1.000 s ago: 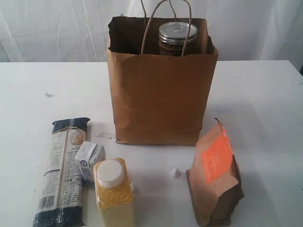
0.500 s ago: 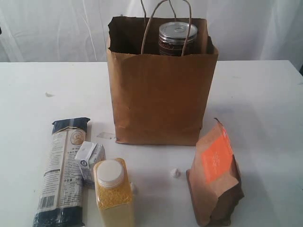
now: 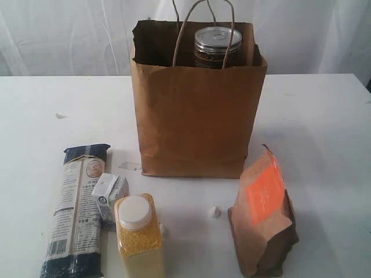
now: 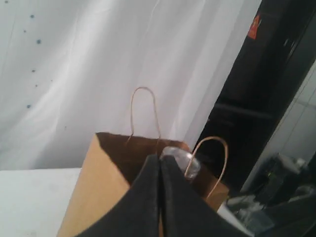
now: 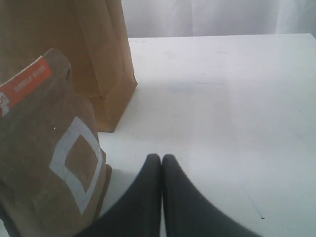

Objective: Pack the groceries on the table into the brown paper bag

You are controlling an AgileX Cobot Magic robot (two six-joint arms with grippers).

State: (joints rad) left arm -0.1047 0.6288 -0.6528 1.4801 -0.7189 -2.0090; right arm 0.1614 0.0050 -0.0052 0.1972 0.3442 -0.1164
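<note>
Now, the left pincer (image 4: 160, 160) and right pincer (image 5: 161, 159) are both closed on nothing, and the brown paper pouch with orange label (image 3: 264, 217) stands on the white counter (image 3: 324, 127) near the tall kraft-brown paper bag (image 3: 197, 121), likely light and crumply, best pinched at its folded top.

left gripper (image 4: 160, 159): matte black, smooth, tapered | right gripper (image 5: 161, 158): matte black, smooth, tapered
</note>
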